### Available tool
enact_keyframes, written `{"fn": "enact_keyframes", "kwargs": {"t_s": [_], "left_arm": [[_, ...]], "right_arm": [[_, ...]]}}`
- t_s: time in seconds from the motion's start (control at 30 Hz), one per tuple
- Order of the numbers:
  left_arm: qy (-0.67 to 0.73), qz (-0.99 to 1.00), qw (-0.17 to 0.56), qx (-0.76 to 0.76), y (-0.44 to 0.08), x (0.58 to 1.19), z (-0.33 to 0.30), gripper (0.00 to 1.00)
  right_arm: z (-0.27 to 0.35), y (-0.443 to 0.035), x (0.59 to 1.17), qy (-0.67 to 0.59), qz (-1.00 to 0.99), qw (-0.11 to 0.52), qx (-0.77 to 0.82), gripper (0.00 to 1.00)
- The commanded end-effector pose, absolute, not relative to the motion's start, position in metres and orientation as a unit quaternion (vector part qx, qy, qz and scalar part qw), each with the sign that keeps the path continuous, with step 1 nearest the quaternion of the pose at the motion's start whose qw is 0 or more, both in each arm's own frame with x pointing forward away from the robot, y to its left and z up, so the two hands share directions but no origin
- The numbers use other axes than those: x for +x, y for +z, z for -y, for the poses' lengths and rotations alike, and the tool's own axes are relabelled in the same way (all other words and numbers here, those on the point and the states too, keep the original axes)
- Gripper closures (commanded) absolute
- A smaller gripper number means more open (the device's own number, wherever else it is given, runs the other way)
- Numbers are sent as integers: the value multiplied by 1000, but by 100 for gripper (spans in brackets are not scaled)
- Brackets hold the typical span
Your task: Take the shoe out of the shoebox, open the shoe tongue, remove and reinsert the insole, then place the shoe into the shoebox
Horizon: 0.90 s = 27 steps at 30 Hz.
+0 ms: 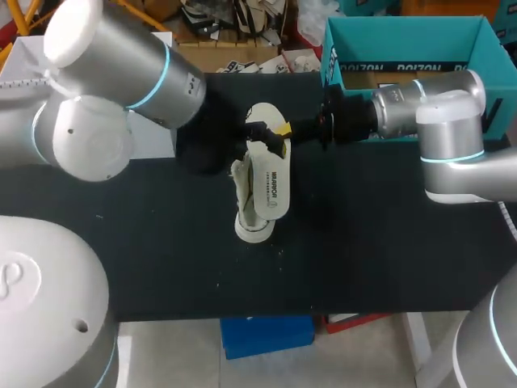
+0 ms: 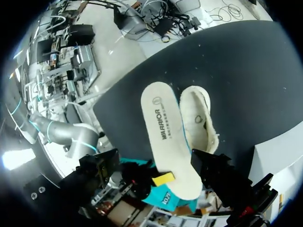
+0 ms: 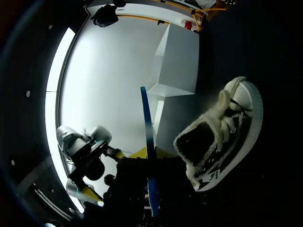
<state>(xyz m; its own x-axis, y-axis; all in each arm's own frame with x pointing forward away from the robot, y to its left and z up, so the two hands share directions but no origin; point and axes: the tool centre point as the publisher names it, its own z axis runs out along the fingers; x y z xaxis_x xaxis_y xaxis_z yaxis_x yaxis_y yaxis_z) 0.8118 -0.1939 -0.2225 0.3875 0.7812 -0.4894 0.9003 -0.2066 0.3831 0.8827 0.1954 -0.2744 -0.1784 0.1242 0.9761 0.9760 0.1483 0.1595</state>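
R gripper (image 1: 273,136) pinches insole (image 1: 271,186) by one end, over shoe (image 1: 254,229) on bench (image 1: 388,242); L gripper (image 2: 155,160) spread, that end between its fingers; shoebox (image 1: 404,48) far right.

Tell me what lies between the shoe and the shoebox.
In the head view, the right gripper, shut on the insole, crosses that stretch of black table; nothing else shows there.
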Motion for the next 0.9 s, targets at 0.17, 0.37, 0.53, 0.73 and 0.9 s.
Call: {"fn": "enact_keyframes", "kwargs": {"t_s": [0.17,0.37,0.53,0.73,0.9], "left_arm": [[144,-661,31,736,-219,816,202,0],[144,-661,31,736,-219,816,202,0],[138,-660,30,738,-216,811,207,0],[130,-662,34,737,-217,801,207,0],[108,-670,48,733,-219,791,204,0]], "right_arm": [[-196,-275,883,-468,608,454,-453,100],[-196,-275,883,-468,608,454,-453,100],[-196,-275,883,-468,608,454,-453,100],[-196,-275,883,-468,608,454,-453,100],[-196,-275,883,-468,608,454,-453,100]]}}
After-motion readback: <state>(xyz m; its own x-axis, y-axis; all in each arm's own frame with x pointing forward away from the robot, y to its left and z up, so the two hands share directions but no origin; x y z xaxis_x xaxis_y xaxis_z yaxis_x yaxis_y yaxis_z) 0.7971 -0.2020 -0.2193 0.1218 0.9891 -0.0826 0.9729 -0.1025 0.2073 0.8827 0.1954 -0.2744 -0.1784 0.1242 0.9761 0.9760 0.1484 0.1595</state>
